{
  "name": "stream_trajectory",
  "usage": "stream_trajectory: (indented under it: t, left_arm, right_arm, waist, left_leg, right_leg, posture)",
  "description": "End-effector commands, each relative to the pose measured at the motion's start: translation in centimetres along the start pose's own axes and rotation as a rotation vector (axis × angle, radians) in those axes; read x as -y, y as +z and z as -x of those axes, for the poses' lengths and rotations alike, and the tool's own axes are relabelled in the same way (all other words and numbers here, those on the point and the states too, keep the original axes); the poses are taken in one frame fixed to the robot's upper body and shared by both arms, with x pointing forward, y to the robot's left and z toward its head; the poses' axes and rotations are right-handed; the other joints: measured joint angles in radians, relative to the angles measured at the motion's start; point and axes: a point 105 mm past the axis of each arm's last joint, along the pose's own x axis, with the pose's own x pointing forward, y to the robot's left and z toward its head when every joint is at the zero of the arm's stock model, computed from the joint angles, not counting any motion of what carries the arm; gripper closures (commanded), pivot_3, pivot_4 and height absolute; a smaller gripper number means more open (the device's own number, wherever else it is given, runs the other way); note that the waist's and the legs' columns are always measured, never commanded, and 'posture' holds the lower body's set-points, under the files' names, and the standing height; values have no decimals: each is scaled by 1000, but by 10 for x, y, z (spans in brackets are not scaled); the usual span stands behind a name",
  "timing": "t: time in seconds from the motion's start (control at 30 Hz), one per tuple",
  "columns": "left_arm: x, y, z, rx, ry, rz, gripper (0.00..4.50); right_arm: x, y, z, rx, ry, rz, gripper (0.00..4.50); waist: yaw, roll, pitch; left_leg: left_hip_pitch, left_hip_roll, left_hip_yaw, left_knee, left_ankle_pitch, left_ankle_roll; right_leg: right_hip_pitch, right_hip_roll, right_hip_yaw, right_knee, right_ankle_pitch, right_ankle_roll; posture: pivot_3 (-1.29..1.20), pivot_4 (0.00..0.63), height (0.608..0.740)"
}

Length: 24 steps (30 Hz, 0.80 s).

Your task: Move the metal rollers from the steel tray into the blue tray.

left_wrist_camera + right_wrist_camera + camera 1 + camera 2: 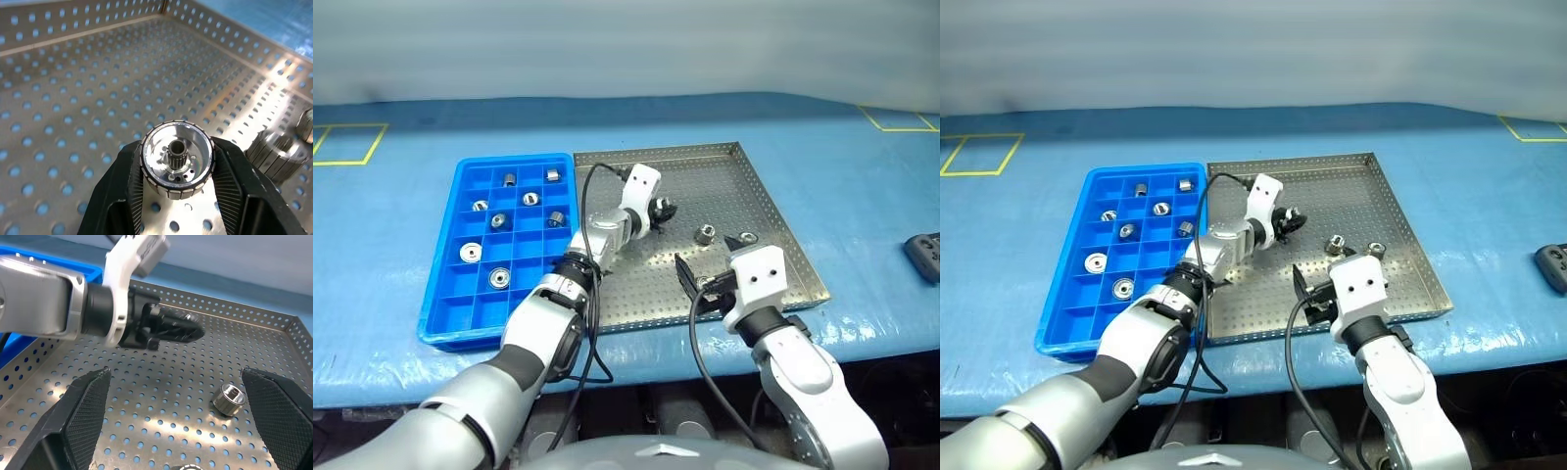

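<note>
blue tarp-covered table point(862, 206) with yellow tape squares at its far corners, pale wall behind. a dark device point(925, 257) lay at the table's right edge, cut off. steel tray point(773, 211) sat right of the blue tray point(445, 294), the two touching. left gripper point(668, 209) hung over the steel tray's middle, jaws clamped on one roller point(177, 166). right gripper point(700, 287) hovered at the tray's near edge, jaws spread wide, nothing between them. three metal rollers point(704, 234) lay loose on the steel tray. about seven sat in separate blue compartments; the held piece was hard to make out from the head views.
</note>
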Motion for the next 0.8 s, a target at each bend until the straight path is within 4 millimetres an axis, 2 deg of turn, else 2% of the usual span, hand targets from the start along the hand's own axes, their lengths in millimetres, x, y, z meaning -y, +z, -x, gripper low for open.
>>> stream_trajectory:
  t: [0.03,0.17,0.27,0.37,0.53,0.63,0.8]
  left_arm:
    - [18,48,22,175,-132,4,2814]
    - [17,71,65,248,-196,-67,2814]
    - [7,70,95,228,-177,-141,2814]
    - [-9,65,131,205,-117,-236,2814]
    - [-18,46,180,125,-59,-409,2814]
    - [-27,31,206,30,2,-454,2814]
    - [-34,12,246,-73,134,-409,2814]
  right_arm:
    - [-8,14,-9,63,72,13,0]
    - [-18,18,-21,79,169,38,0]
    - [-24,19,-29,80,230,66,0]
    - [-33,21,-37,89,311,88,0]
    - [-49,20,-44,91,453,119,0]
    - [-60,18,-47,91,535,120,0]
    - [-77,18,-51,100,639,132,0]
  waist:
    - [2,0,0]
    - [13,0,0]
    - [25,1,0]
    - [56,1,0]
    - [102,0,0]
    - [136,0,0]
    - [162,0,1]
  left_leg:
    - [0,1,0,-1,0,0]
    - [2,1,0,-1,0,0]
    - [3,2,0,-2,0,0]
    - [3,2,0,-2,0,0]
    - [3,2,0,-2,0,-1]
    - [2,3,-2,-2,0,-1]
    - [1,5,-1,-1,0,-1]
  right_leg:
    - [0,0,0,0,0,0]
    - [0,2,0,1,1,2]
    - [0,3,1,2,1,1]
    - [1,3,0,2,1,0]
    - [1,1,0,1,-1,-4]
    - [1,-1,-2,0,-2,-4]
    - [1,-2,-3,-1,-2,-4]
  posture:
    - [-39,150,740]
    - [36,150,740]
    - [87,150,740]
    - [151,150,740]
    - [238,150,740]
    - [279,150,740]
    - [341,150,740]
